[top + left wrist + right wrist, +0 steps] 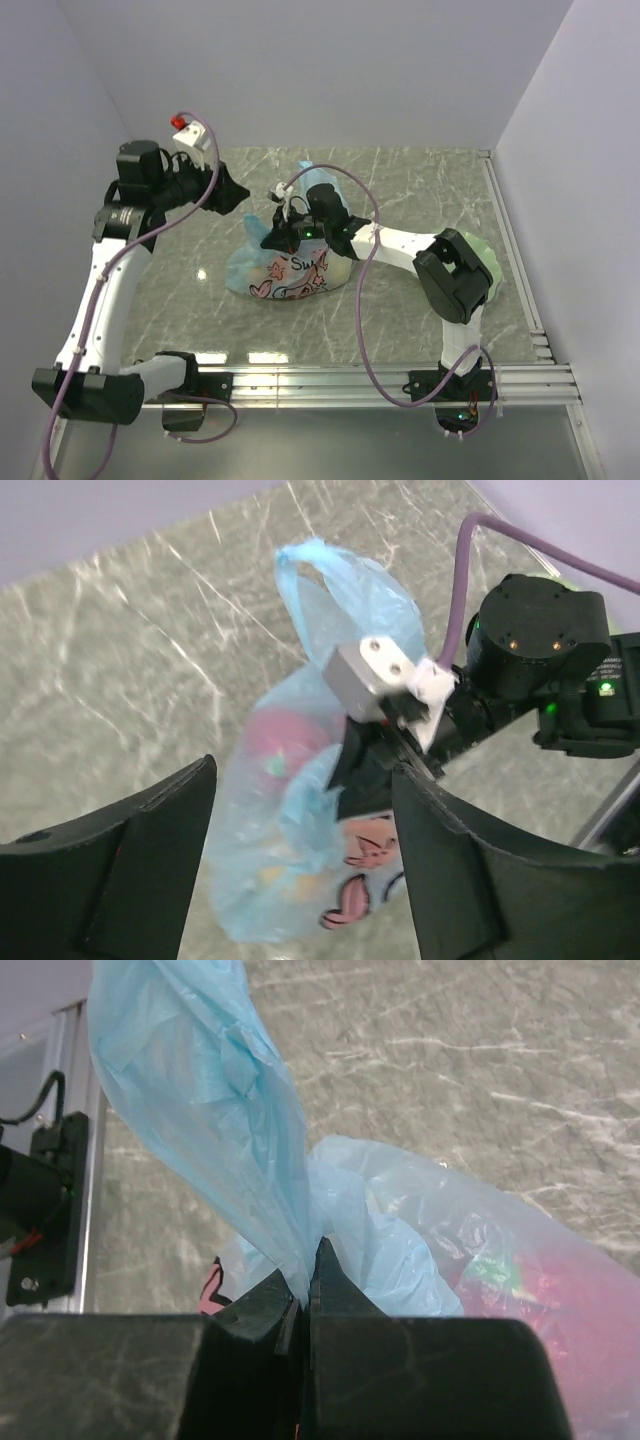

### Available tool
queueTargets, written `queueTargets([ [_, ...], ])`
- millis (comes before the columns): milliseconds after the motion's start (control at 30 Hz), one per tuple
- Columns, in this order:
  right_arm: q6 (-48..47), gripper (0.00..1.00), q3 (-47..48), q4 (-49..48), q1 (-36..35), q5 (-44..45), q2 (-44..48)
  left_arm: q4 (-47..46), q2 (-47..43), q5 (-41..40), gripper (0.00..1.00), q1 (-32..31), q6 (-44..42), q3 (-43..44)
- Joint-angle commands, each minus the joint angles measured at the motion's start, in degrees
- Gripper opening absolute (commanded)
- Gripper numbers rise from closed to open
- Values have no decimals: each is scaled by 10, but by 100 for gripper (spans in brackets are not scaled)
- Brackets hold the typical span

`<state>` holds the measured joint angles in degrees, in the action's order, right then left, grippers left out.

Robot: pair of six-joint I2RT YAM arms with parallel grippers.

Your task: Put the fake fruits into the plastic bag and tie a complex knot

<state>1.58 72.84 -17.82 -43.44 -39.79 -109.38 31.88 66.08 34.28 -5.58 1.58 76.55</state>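
Note:
The light-blue plastic bag [285,275] with its pink cartoon print lies on the marble table. Fake fruits show through its skin, one pink-red [280,745] and one yellow-orange. My right gripper [306,1282] is shut on a gathered strip of the bag's handle [215,1110], which rises up and to the left from its tips. A second blue tail [318,180] stands up behind that gripper [276,236]. My left gripper [300,865] hangs open over the bag, which shows between its fingers [130,870]. Blue plastic bunches at the mouth [310,815]; I cannot tell if it is a knot.
A pale green plate [492,262] sits at the right, mostly behind my right arm's elbow. White walls close the table at left, back and right. A metal rail [400,378] runs along the near edge. A purple cable loops over the right arm.

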Motion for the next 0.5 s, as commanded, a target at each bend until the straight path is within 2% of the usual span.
queueTargets([
  [0,-42,0,8,19,1,12,29,61,41,25,77,0,-82,53],
  [200,-47,0,5,17,-1,16,43,137,84,38,78,-10,-141,68],
  [367,-63,2,17,36,-2,10,41,225,119,89,78,-19,-228,92],
  [467,-76,4,20,44,-3,4,42,236,138,69,78,-35,-238,92],
])
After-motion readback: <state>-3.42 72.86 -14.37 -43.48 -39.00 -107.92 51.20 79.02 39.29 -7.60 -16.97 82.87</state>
